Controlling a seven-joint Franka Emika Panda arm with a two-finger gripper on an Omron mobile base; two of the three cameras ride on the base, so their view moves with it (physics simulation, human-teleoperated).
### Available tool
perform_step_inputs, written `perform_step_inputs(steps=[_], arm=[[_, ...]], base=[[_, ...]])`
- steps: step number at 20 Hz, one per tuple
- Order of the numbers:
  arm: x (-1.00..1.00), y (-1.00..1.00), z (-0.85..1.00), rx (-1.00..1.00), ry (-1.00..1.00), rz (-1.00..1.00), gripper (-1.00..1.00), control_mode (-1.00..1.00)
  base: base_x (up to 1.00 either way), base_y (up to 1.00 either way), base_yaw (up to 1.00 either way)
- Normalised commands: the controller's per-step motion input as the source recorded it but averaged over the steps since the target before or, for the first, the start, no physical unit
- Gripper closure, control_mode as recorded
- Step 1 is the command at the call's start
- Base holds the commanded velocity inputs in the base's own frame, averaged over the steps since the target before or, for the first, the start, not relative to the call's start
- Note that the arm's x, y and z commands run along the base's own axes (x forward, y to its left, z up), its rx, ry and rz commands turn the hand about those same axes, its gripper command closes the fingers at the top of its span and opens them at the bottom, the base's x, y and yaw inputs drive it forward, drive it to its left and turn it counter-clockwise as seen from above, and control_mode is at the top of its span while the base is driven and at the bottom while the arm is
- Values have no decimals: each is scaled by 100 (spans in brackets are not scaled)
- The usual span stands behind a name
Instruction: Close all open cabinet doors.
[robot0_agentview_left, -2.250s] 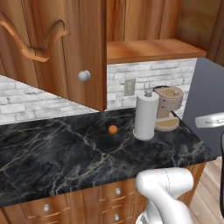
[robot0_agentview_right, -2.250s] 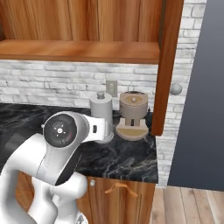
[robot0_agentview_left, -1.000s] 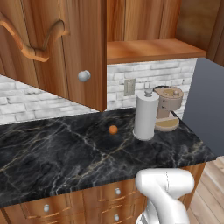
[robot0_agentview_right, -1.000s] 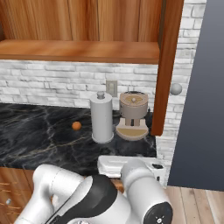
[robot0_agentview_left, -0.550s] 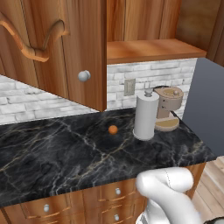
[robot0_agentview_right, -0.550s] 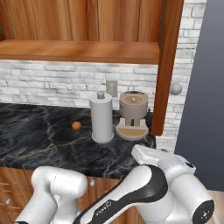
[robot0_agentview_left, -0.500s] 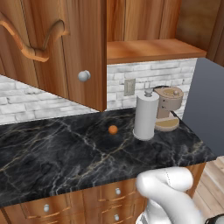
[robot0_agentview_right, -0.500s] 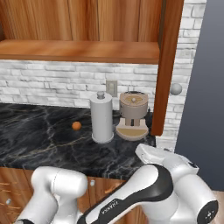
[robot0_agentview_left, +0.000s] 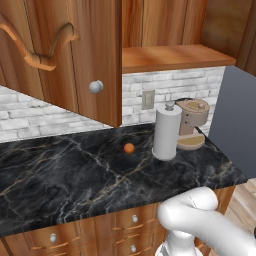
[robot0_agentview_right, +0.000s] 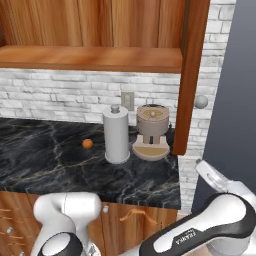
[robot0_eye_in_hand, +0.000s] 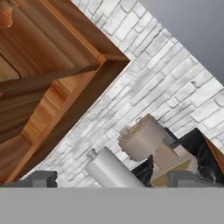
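Note:
The left cabinet door (robot0_agentview_left: 65, 55) stands swung out over the counter, its arch carving and silver knob (robot0_agentview_left: 96, 86) facing me. The right cabinet door (robot0_agentview_right: 191, 75) is also open. I see it edge-on, with its knob (robot0_agentview_right: 201, 101) on the right face. Between them the cabinet's bottom shelf (robot0_agentview_right: 95, 57) is exposed. My gripper (robot0_eye_in_hand: 113, 179) is open with nothing between its fingertips (robot0_eye_in_hand: 37, 178). It points at the brick wall. My arm (robot0_agentview_right: 215, 225) hangs low, off the counter's right end and below the right door.
On the black marble counter (robot0_agentview_left: 75, 175) stand a white paper towel roll (robot0_agentview_right: 116, 134) and a tan coffee machine (robot0_agentview_right: 152, 131) against the brick wall. A small orange ball (robot0_agentview_left: 129, 148) lies to their left. A grey panel (robot0_agentview_right: 235, 100) rises at the right. Drawer fronts (robot0_agentview_left: 90, 232) run below the counter.
My arm has swung to the right and lower, past the counter's right end. Both cabinet doors stand as they did before.

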Motion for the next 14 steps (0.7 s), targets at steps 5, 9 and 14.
perform_step_inputs(steps=[5, 9, 14], arm=[[34, -35, 5, 22, 0, 2, -100, -100], [33, -22, 23, 18, 2, 1, -100, -100], [27, -12, 26, 16, 1, 1, -100, -100]], base=[[0, 0, 0], [0, 0, 0], [0, 0, 0]])
